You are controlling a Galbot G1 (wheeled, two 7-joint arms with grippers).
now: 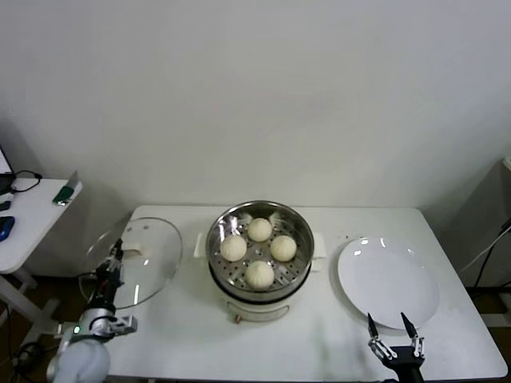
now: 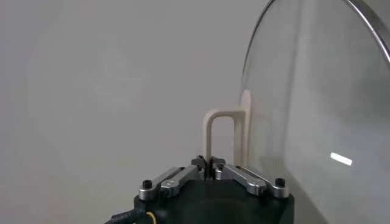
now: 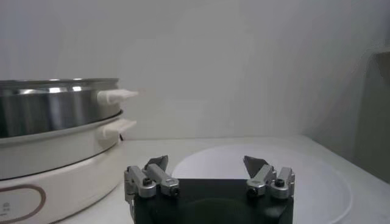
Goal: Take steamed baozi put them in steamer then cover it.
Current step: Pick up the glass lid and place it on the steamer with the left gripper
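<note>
Several steamed baozi [image 1: 259,229] lie in the steel basket of the steamer [image 1: 217,254], which stands mid-table on its cream-white base. In the right wrist view the steamer [image 3: 55,109] fills the left side. The glass cover [image 1: 152,267] is at the table's left end, tilted up on edge. My left gripper [image 1: 120,251] is shut on its cream bar handle. In the left wrist view the handle [image 2: 210,131] rises from between the closed fingertips of my left gripper [image 2: 209,163], with the cover [image 2: 317,109] beside it. My right gripper [image 1: 389,321] stands open and empty at the front right.
A flat white plate [image 1: 391,287] lies right of the steamer, just beyond the right gripper [image 3: 207,163]; it also shows in the right wrist view as the plate [image 3: 317,176]. A small side table [image 1: 36,211] with loose items stands off to the left. A wall is close behind.
</note>
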